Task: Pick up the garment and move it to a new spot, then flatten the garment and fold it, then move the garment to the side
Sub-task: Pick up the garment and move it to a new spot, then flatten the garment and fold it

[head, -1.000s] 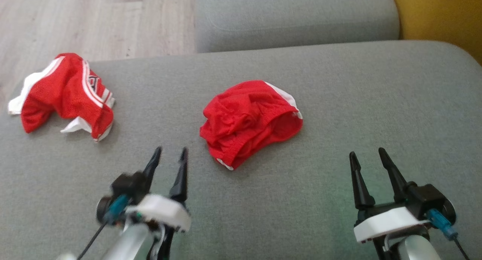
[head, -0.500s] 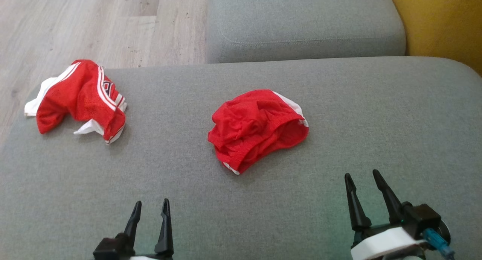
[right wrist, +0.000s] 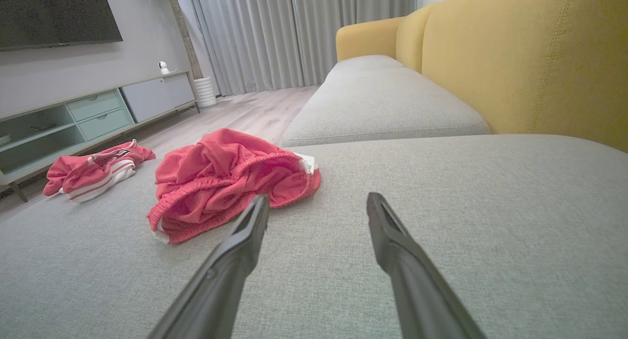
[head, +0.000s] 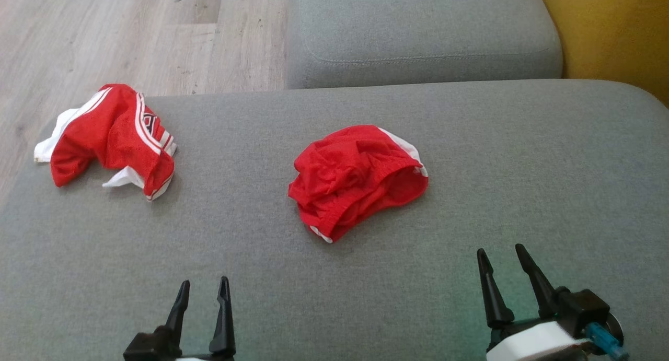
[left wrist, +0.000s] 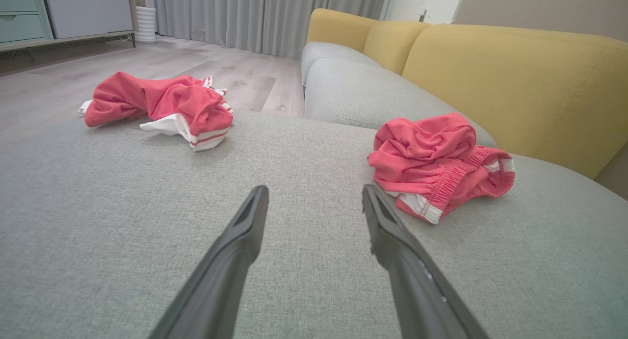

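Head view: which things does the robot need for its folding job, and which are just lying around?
For the job:
- crumpled red garment in the middle
- left gripper and right gripper, both open
- grey cushion it lies on

Probably just lying about:
- striped red garment at the far-left corner
- yellow backrest
- wooden floor

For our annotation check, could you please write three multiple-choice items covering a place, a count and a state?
1. Where is the striped garment? A) far left corner of the grey cushion; B) on the floor; C) against the yellow backrest.
2. How many red garments lie on the cushion? A) one; B) two; C) three.
3. The left gripper and right gripper are: A) open, empty; B) shut on cloth; C) lifting a garment.
Answers: A, it sits at that corner; B, striped garment plus crumpled garment mid-cushion; A, fingers spread, nothing between.
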`<state>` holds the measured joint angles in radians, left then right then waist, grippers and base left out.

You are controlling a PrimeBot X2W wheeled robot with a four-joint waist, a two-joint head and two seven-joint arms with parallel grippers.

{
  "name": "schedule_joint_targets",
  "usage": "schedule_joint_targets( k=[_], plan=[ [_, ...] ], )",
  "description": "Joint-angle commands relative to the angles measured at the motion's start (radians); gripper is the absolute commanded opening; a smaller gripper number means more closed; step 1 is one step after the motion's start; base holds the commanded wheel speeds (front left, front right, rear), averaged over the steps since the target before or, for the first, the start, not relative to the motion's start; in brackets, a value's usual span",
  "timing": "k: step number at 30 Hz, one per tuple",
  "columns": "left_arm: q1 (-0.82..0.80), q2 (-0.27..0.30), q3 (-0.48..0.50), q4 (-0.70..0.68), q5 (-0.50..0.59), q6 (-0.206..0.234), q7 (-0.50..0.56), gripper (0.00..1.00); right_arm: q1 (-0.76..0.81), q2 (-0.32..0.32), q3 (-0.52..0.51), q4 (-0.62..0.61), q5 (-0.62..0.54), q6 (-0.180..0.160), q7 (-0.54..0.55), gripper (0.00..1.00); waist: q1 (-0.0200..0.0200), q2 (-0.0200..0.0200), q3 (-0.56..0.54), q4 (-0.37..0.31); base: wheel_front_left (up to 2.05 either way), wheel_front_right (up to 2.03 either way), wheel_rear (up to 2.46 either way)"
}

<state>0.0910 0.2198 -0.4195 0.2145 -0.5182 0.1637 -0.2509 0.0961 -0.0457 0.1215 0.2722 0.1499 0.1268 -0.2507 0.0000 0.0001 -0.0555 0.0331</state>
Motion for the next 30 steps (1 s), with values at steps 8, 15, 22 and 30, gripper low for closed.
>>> schedule_joint_targets(
  k=[8, 15, 22, 30],
  plan=[
    [-0.044, 0.014, 0.03, -0.018, 0.001, -0.002, -0.006, 1.0, -0.036, -0.004, 0.02, -0.022, 0.008, 0.004, -0.011, 1.0, 0.0, -0.0001, 0.005, 0.007, 0.0, 0.0, 0.0],
    [-0.049, 0.016, 0.025, -0.02, 0.0, 0.004, -0.004, 1.0, -0.041, -0.004, 0.013, -0.018, 0.004, 0.004, -0.011, 1.0, 0.0, -0.0001, 0.011, 0.017, 0.0, 0.0, 0.0],
    [-0.055, 0.019, 0.021, -0.029, 0.002, 0.008, -0.003, 1.0, -0.06, -0.004, -0.007, -0.003, -0.025, 0.004, -0.011, 1.0, 0.0, -0.0001, 0.025, 0.031, 0.0, 0.0, 0.0],
    [-0.093, 0.017, 0.003, -0.066, 0.019, 0.009, 0.003, 1.0, -0.239, -0.004, -0.056, 0.078, -0.141, 0.004, 0.013, 1.0, 0.0, -0.0001, 0.087, 0.089, 0.0, 0.0, 0.0]
  ],
)
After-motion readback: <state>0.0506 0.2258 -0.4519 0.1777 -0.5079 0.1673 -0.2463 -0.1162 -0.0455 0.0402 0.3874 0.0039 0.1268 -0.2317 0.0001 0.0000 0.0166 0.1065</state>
